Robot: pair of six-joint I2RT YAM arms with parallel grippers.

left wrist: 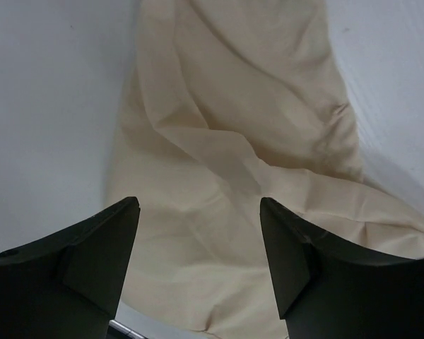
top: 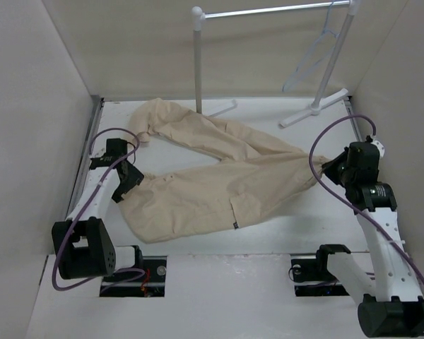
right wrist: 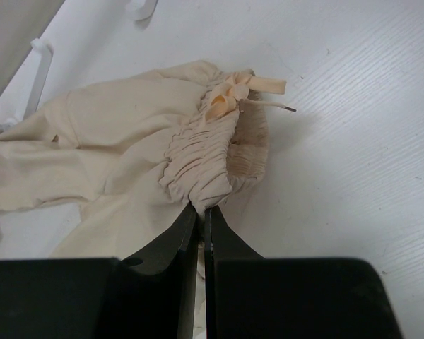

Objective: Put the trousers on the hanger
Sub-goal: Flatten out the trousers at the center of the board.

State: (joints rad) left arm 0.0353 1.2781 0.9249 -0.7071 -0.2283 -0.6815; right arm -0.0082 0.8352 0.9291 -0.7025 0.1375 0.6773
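Note:
The beige trousers lie spread on the white table, legs running left and waist at the right. My right gripper is shut on the gathered waistband, pinched between its fingertips; the drawstring bow lies just beyond. My left gripper is open over the end of the near leg. Cloth shows between and beyond its spread fingers, which hold nothing. The pale hanger hangs from the rack rail at the back right.
The white garment rack stands at the back, with its pole just behind the far leg and its feet on the table. Beige walls close in the left, right and back sides.

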